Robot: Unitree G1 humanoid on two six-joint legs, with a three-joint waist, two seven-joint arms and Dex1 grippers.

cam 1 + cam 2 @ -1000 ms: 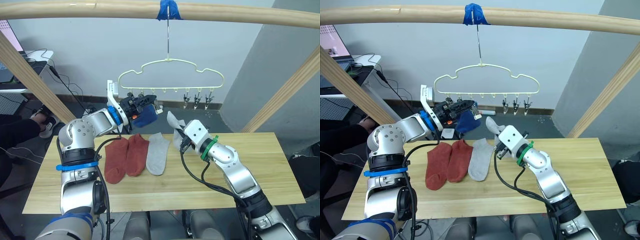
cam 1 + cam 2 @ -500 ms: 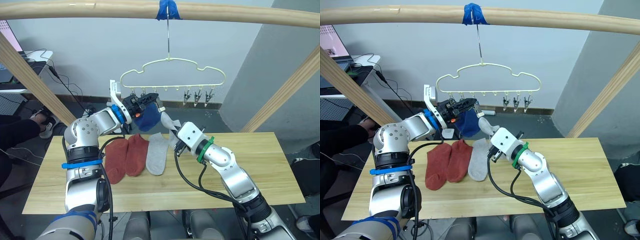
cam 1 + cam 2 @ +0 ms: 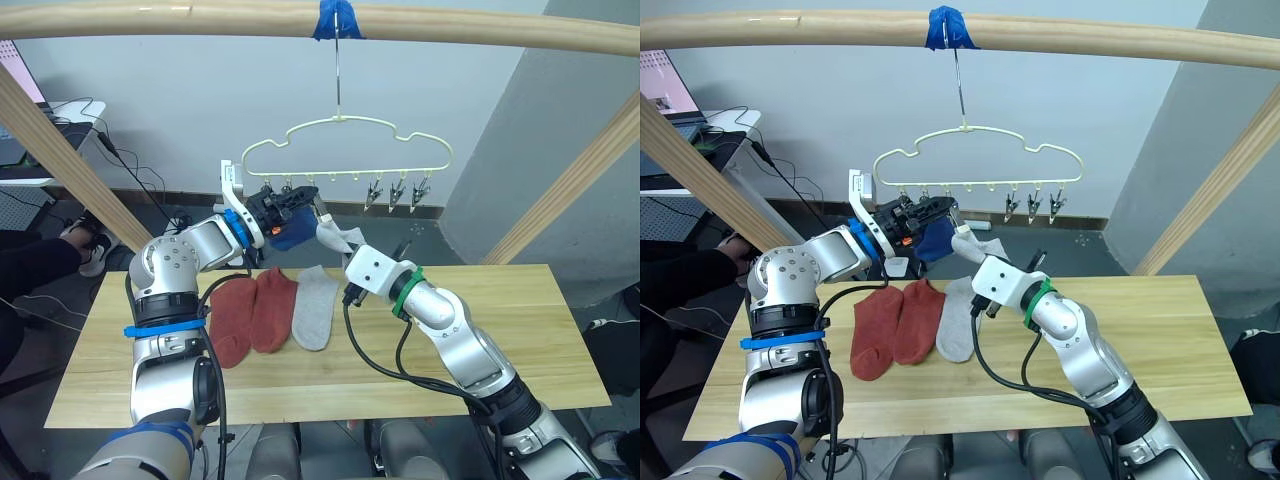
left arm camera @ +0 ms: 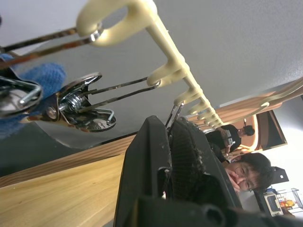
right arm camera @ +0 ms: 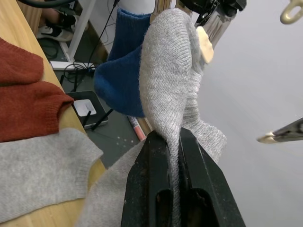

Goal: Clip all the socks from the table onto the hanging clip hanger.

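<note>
Clip hanger (image 3: 345,150) hangs by its thin hook from blue tape (image 3: 337,17) on the wooden pole (image 3: 480,28) across the top of the frame; pale yellow wavy outline, row of small metal clips along its lower edge, three bare clips (image 3: 397,194) grouped at its right end.

Blue sock (image 3: 290,236) hangs at the left part of the clip row, centre-left of the frame, just below the hanger; in the right wrist view it dangles behind the grey one (image 5: 120,85).

Held grey sock (image 3: 337,238) is raised off the table, its upper end beside the blue sock and right under the left clips; right gripper (image 5: 173,142) is pinched tight on its fabric, both black fingers pressed against the knit.

Left gripper (image 3: 285,203) sits at the left clips, touching the top of the blue sock; in the left wrist view its fingers (image 4: 163,156) are closed on something, slightly apart, a metal clip (image 4: 75,104) just beside them; what is nipped between them cannot be told.

Table (image 3: 560,340) fills the lower half of the frame; three socks lie flat side by side at its left-centre: two rust-red socks (image 3: 253,312), touching, then a second grey sock (image 3: 314,306) just to their right, near the right arm.

A person (image 4: 244,172) shows at the edge of the left wrist view; grey wall behind.
</note>
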